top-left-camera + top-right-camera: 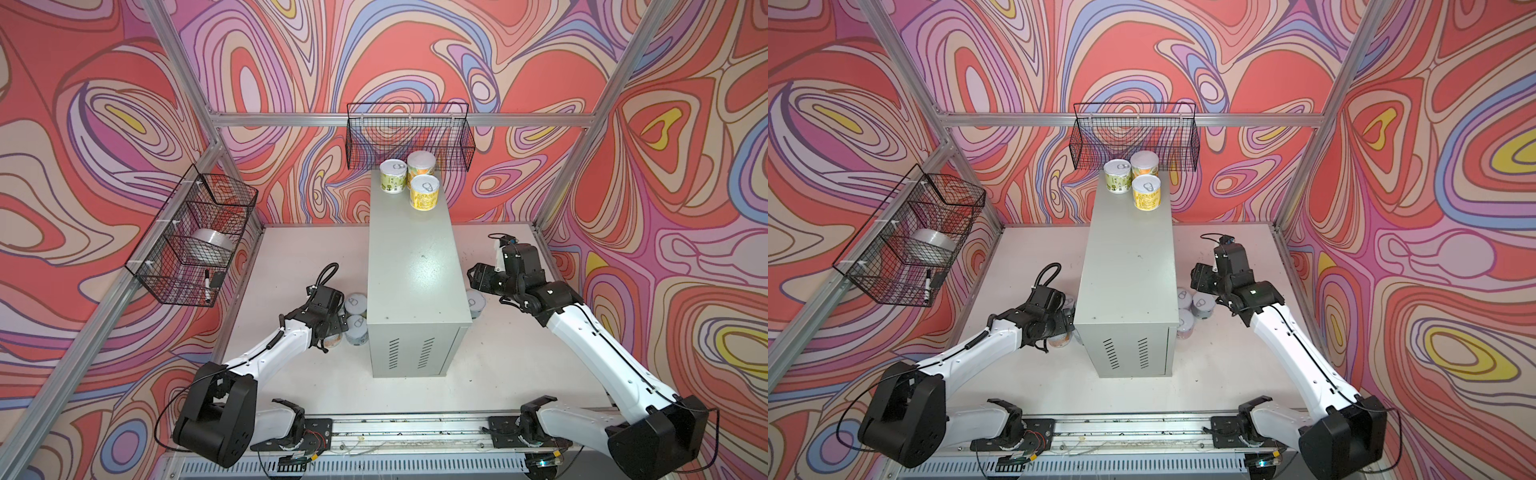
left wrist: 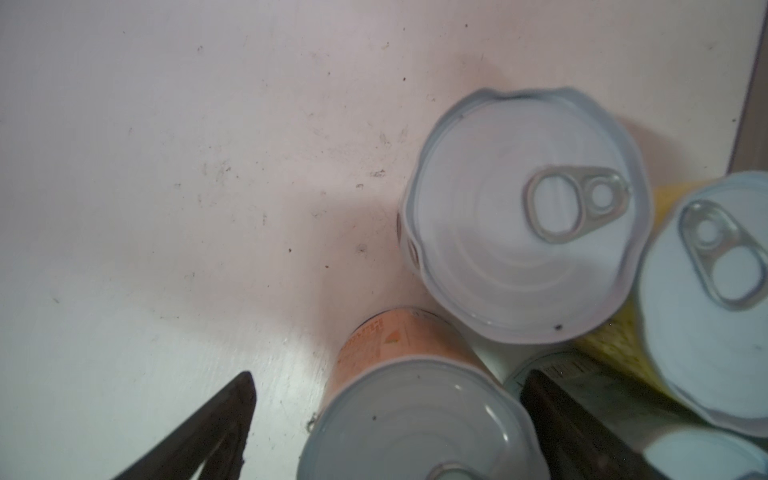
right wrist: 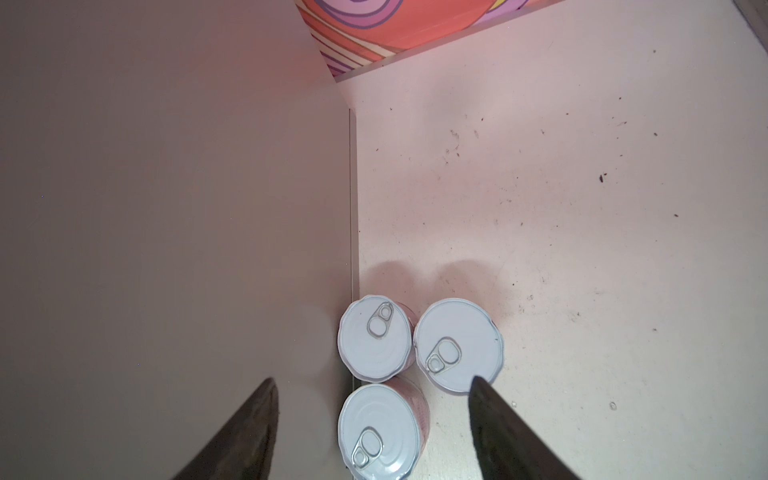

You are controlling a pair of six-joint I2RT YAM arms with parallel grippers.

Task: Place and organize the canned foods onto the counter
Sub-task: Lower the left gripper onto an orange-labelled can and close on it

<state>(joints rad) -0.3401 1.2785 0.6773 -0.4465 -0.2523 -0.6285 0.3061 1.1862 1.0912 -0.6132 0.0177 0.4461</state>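
Visitor: Which one are you after?

Me: The orange-labelled can [image 2: 395, 340]. My left gripper [image 2: 386, 378] is spread as wide as it goes, with a finger on either side of that can. It grips nothing, and I cannot tell whether either finger touches the wall yet.

Visitor: Looks crowded down there.

Me: It is. A dark-labelled can [image 2: 590, 374] sits right by my inner finger, and a pull-tab can [image 2: 519, 216] stands just beyond the gripper on the white surface [image 2: 166, 166]. I'd centre the can between the pads, get them onto its wall below the rim and close slowly. Then I'd lift straight up until it clears the neighbours — a sideways pull would likely topple one.

Visitor: And your other arm?

Me: My right gripper [image 3: 372, 381] hangs about half spread and empty above a cluster of three cans [image 3: 380, 428]. The nearest of them lies under the gap between my fingers. They stand close against the side of the grey cabinet [image 1: 409, 266].

Visitor: Where does the orange one go?

Me: Up on the cabinet's top — next to the trio of placed cans [image 1: 424, 193] at the end farthest from both grippers. I'd set it close beside them so the row stays tidy.
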